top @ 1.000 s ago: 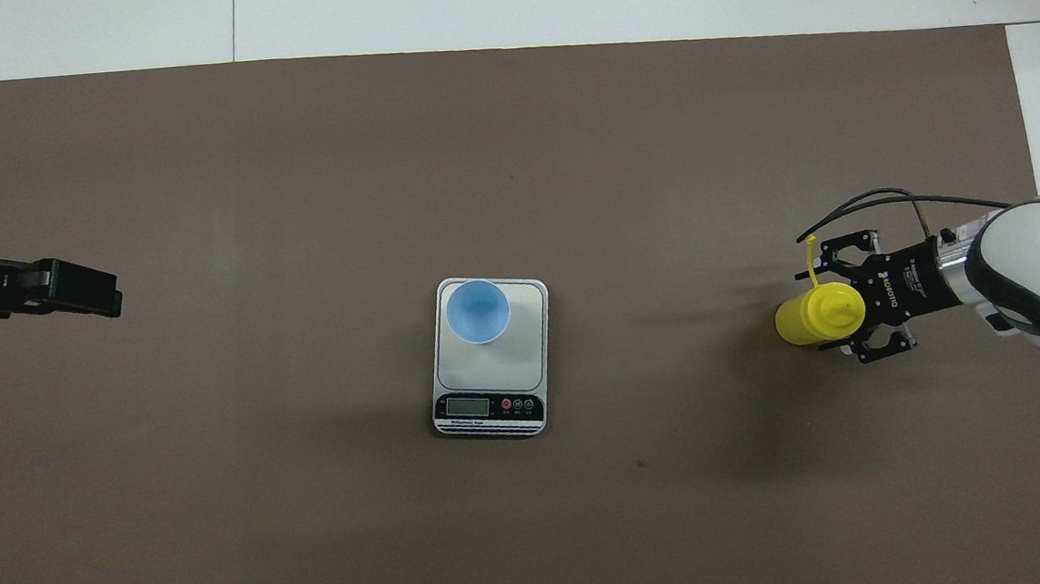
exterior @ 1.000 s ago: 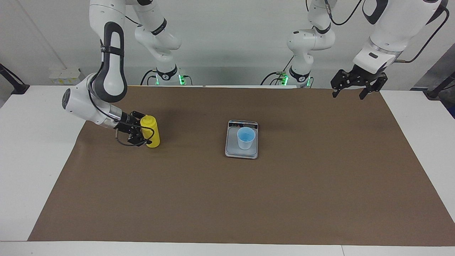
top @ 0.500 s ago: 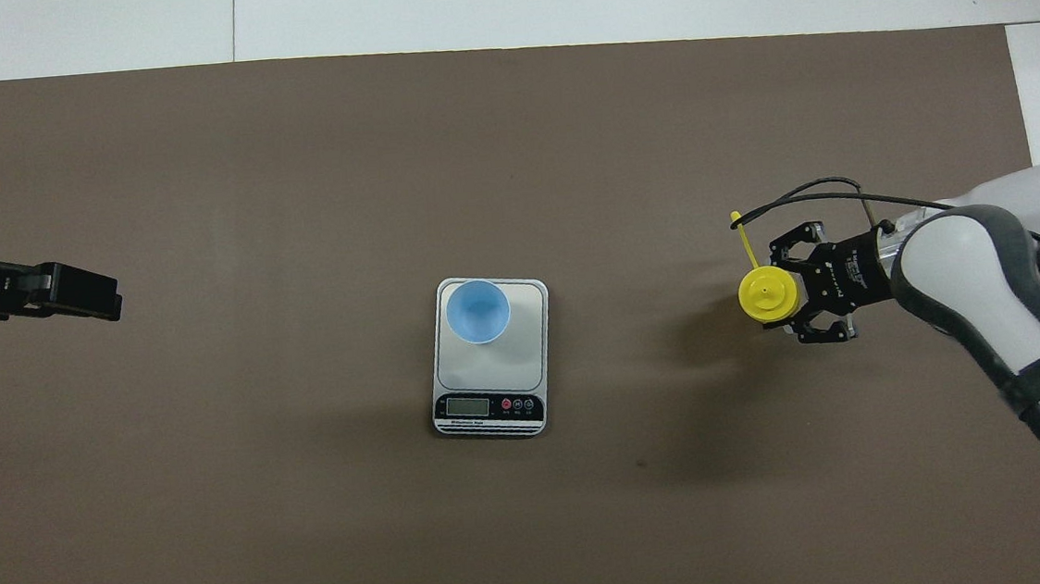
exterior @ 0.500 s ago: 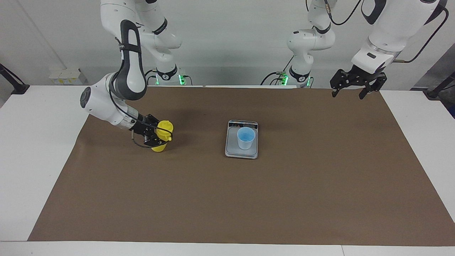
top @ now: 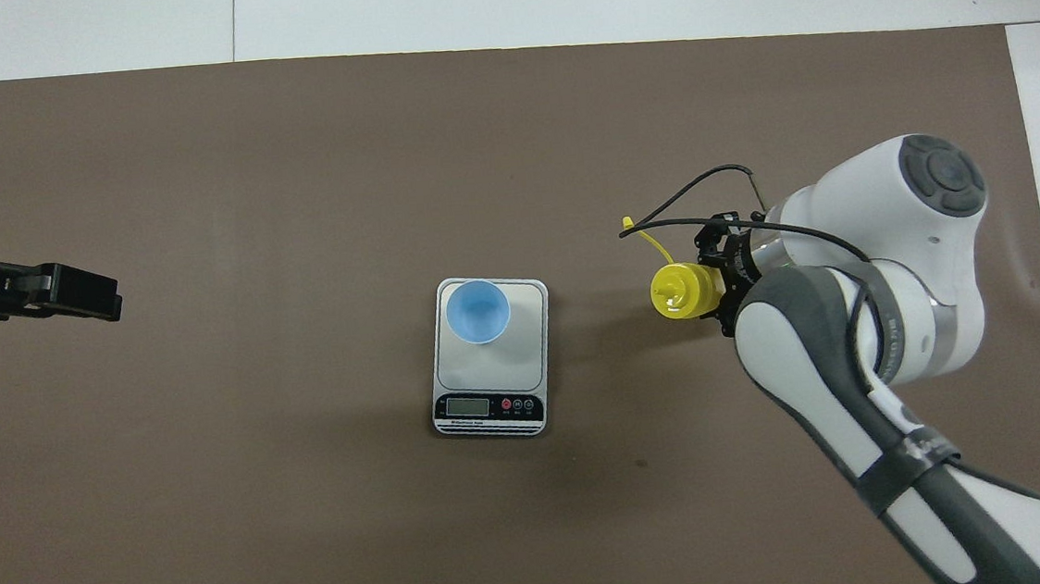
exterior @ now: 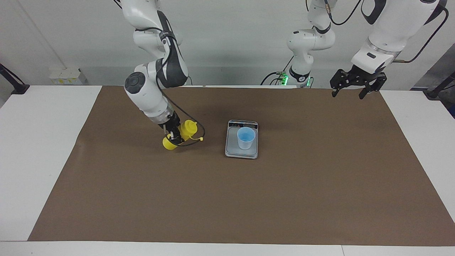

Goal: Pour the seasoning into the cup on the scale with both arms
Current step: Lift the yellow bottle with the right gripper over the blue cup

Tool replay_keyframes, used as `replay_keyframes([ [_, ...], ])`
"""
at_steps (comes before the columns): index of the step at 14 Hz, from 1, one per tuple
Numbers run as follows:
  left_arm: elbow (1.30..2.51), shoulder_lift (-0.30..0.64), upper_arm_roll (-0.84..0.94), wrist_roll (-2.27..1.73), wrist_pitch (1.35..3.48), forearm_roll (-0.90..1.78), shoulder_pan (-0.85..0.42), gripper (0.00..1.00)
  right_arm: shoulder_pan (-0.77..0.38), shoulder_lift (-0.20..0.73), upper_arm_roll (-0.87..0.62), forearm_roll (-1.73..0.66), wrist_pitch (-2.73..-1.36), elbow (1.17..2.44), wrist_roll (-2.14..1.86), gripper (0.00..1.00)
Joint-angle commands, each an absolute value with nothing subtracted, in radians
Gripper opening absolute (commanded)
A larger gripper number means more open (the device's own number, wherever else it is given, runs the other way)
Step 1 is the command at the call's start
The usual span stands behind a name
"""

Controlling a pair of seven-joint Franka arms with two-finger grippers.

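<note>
Fig. — Transport phase, facing & overhead views. We see that the right gripper [exterior: 174, 135], which a moment ago stood beside the upright bright yellow cylindrical plastic squeeze bottle [exterior: 177, 137] toward the right arm's end of the table, has since clamped shut on the bottle's body, lifted it and carried it toward the scale. The bottle is now tilted in the air, nozzle leaning toward the cup, over the brown mat [exterior: 227, 199] just beside the flat rectangular grey-silver kitchen scale [exterior: 241, 151], not yet over it. Its small tethered cap [top: 628, 223] hangs loose on a thin yellow strap, so we judge the nozzle is uncapped. We take this as approach to pour; nothing is leaving the nozzle yet, as far as we can tell.

The small light blue tapered plastic cup [exterior: 246, 138] has not moved: it stands upright on the scale's grey weighing plate, w/ the dark display strip on the edge nearer to the robots.

The left gripper [exterior: 356, 84] waits, fingers spread, holding nothing, raised over the mat's edge at the left arm's end, unchanged.

Materials & shapes: bottle is smooth, glossy, soft-looking plastic, likely to give under the grip; cup is thin, matte, handle-less, prob. light and easy to knock; scale plate is flat and smooth; mat is dull, paper-like, slightly creased near its edges.
</note>
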State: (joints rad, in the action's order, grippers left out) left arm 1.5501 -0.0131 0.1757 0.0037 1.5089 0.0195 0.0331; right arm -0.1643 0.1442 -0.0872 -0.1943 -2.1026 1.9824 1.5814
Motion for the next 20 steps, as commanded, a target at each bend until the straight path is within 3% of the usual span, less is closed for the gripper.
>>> replay_keyframes([
  [1, 1.532, -0.009, 0.179, 0.012, 1.482, 0.003, 0.031, 1.00, -0.228, 0.166, -0.089, -0.059, -2.111, 1.916, 1.745, 0.00],
  [9, 1.554, -0.014, 0.179, 0.018, 1.506, 0.003, 0.034, 1.00, -0.370, 0.219, -0.087, 0.234, -2.100, 1.766, 1.928, 0.00],
  [16, 1.555, -0.018, 0.179, 0.020, 1.506, 0.003, 0.037, 1.00, -0.419, 0.293, -0.089, 0.523, -2.097, 1.649, 1.996, 0.00],
  [20, 1.555, -0.018, 0.179, 0.020, 1.505, 0.003, 0.037, 1.00, -0.497, 0.336, -0.091, 0.714, -2.037, 1.596, 1.997, 0.00],
])
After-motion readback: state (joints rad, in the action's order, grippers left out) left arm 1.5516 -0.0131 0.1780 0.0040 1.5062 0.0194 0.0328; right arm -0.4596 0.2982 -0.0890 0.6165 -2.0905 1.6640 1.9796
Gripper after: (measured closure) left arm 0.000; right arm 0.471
